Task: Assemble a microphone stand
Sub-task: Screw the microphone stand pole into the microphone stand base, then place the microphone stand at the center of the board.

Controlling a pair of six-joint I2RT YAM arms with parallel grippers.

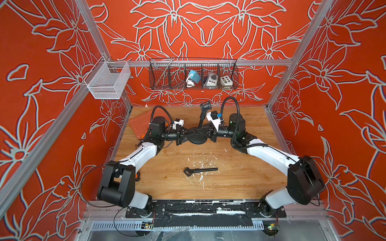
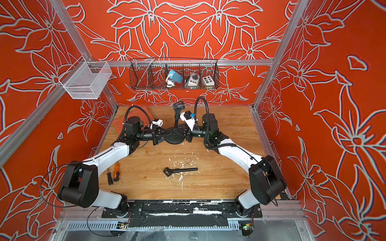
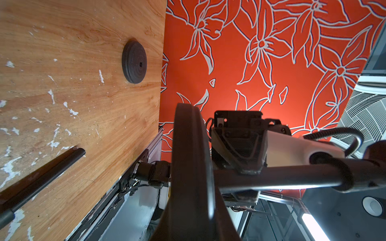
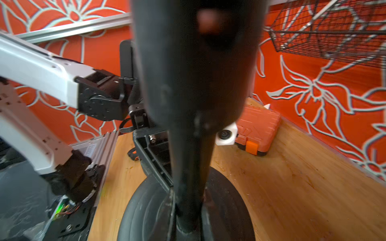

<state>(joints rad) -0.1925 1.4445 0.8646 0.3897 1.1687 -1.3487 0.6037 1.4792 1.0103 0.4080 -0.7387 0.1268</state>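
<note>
The microphone stand (image 1: 201, 120) was held upright above the table (image 1: 240, 183). Right fingers (image 3: 240, 150) were clenched on its stiff, slick-looking pole (image 3: 282, 177), left fingers on the rim of its heavy-looking base (image 1: 198, 139) just below them; a low hold seemed soundest.

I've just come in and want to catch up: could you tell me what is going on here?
The two arms are putting a microphone stand together toward the back of the table. The left gripper is shut on the rim of the round base, and the right gripper is shut on the upright pole, which carries a clip on top. One loose black rod lies untouched nearer the front.
</note>
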